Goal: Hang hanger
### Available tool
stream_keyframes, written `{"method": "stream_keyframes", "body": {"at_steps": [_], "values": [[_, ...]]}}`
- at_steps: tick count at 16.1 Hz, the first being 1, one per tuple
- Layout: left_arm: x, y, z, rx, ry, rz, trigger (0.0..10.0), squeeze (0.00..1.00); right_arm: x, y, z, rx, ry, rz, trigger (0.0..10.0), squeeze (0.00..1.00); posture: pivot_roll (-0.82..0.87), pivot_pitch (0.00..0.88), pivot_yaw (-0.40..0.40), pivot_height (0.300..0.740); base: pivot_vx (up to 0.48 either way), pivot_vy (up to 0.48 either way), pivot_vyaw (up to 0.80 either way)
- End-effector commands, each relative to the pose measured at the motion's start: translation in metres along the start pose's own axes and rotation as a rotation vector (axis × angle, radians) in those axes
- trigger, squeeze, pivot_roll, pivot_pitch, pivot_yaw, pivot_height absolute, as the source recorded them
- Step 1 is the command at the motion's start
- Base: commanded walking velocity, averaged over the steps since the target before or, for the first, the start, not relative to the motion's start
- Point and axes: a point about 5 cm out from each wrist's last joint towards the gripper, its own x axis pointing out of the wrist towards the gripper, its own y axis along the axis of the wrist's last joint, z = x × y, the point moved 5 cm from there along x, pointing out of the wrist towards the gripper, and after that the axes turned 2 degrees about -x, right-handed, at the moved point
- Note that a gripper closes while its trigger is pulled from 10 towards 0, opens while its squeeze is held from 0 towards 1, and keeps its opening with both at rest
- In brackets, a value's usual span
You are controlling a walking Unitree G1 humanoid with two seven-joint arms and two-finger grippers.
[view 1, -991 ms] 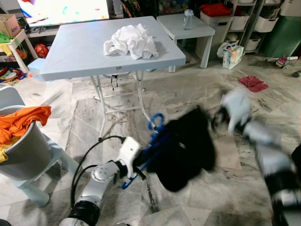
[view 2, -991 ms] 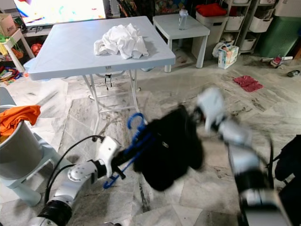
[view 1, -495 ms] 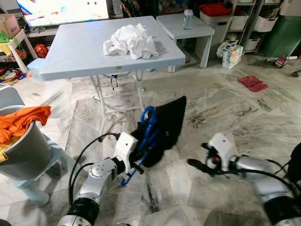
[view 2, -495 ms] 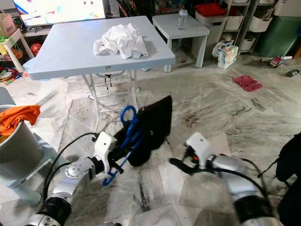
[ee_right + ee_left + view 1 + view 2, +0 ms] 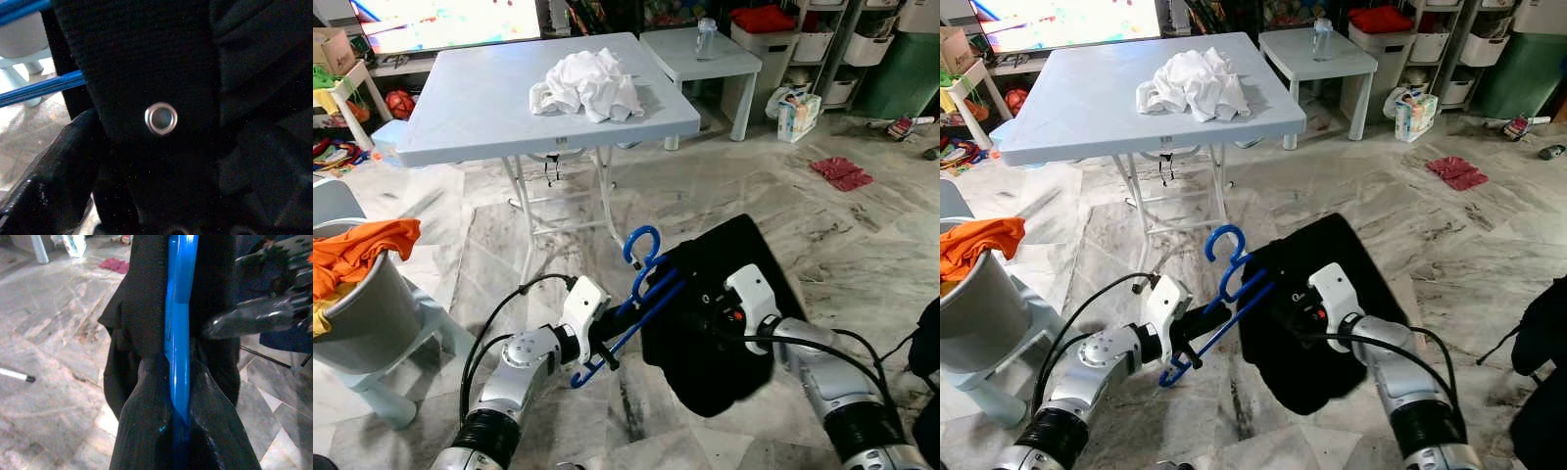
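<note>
A blue plastic hanger is held low over the marble floor with its hook up, and my left gripper is shut on its lower bar. In the left wrist view the black fingers clamp the blue bar. A black garment hangs over the hanger and droops to the right. My right gripper is pressed into the garment's upper edge, shut on a fabric band with a metal eyelet.
A white folding table stands ahead with a heap of white cloth on it. A grey bucket of orange clothes is at my left. A small white table, storage shelves and a red cloth lie ahead right.
My right gripper moved down, still open, against the black garment. The garment now spreads out to the right, and the hanger sits about where it was.
</note>
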Motion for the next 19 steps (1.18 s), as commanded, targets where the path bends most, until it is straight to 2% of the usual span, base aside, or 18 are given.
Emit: {"method": "stream_keyframes", "body": {"at_steps": [1,3,4,5,6,7,9,10,11,12,13,15,16,17,19], "values": [[0.003,0.019,-0.001,0.044,-0.014,0.045,0.0,0.0,0.001,0.002,0.005,-0.01,-0.026,-0.001,10.0,0.0,-0.05,0.005,0.03,0.74,0.0,0.0,0.0],[0.003,0.023,0.003,0.042,-0.037,0.06,0.0,0.0,0.0,-0.001,0.014,-0.004,-0.077,-0.009,9.7,0.0,-0.05,0.007,0.028,0.74,0.0,0.0,0.0],[0.004,0.028,0.007,0.04,-0.055,0.078,0.0,0.0,0.001,0.001,0.023,0.002,-0.139,-0.001,4.6,0.0,-0.05,0.006,0.027,0.74,0.0,0.0,0.0],[0.004,0.031,0.01,0.034,-0.066,0.089,0.0,0.0,0.002,0.003,0.04,0.052,-0.267,0.017,0.0,0.0,-0.05,0.006,0.028,0.74,0.0,0.0,0.0],[0.005,0.032,0.012,0.03,-0.081,0.093,0.0,0.0,0.002,0.002,0.05,0.104,-0.361,0.02,0.0,0.0,-0.05,0.005,0.029,0.74,0.0,0.0,0.0],[0.006,0.032,0.015,0.036,-0.093,0.09,0.0,0.0,0.005,0.002,0.051,0.124,-0.393,0.024,0.0,0.0,-0.05,0.005,0.029,0.74,0.0,0.0,0.0],[0.006,0.034,0.02,0.038,-0.113,0.092,0.0,0.0,0.016,0.007,0.043,0.175,-0.405,0.044,0.0,0.0,-0.04,0.002,0.029,0.74,0.0,0.0,0.0],[0.006,0.035,0.02,0.039,-0.11,0.09,0.0,0.0,0.023,0.011,0.034,0.158,-0.376,0.052,3.4,0.0,-0.03,0.003,0.028,0.74,0.0,0.0,0.0],[0.005,0.035,0.019,0.037,-0.107,0.09,0.0,0.0,0.024,0.011,0.032,0.141,-0.37,0.052,4.2,0.0,-0.03,0.003,0.026,0.74,0.0,0.0,0.0],[0.005,0.034,0.019,0.037,-0.103,0.088,0.0,0.0,0.025,0.011,0.032,0.136,-0.37,0.048,4.4,0.0,-0.04,0.004,0.024,0.74,0.0,0.0,0.0],[0.004,0.034,0.019,0.035,-0.103,0.087,0.0,0.0,0.022,0.01,0.038,0.138,-0.402,0.051,10.0,0.0,-0.04,0.005,0.024,0.74,0.0,0.0,0.0],[0.005,0.034,0.023,0.028,-0.12,0.085,0.0,0.0,0.017,0.013,0.049,0.129,-0.468,0.067,10.0,0.0,-0.04,0.005,0.024,0.74,0.0,0.0,0.0],[0.006,0.034,0.028,0.026,-0.148,0.08,0.0,0.0,0.013,0.016,0.058,0.145,-0.519,0.089,3.2,0.0,-0.04,0.006,0.025,0.74,0.0,0.0,0.0],[0.006,0.034,0.03,0.023,-0.153,0.08,0.0,0.0,0.01,0.018,0.062,0.138,-0.543,0.098,0.0,0.0,-0.04,0.005,0.026,0.74,0.0,0.0,0.0],[0.006,0.033,0.03,0.023,-0.155,0.078,0.0,0.0,0.004,0.022,0.072,0.126,-0.598,0.118,0.0,0.0,-0.05,0.005,0.025,0.74,0.0,0.0,0.0]]}}
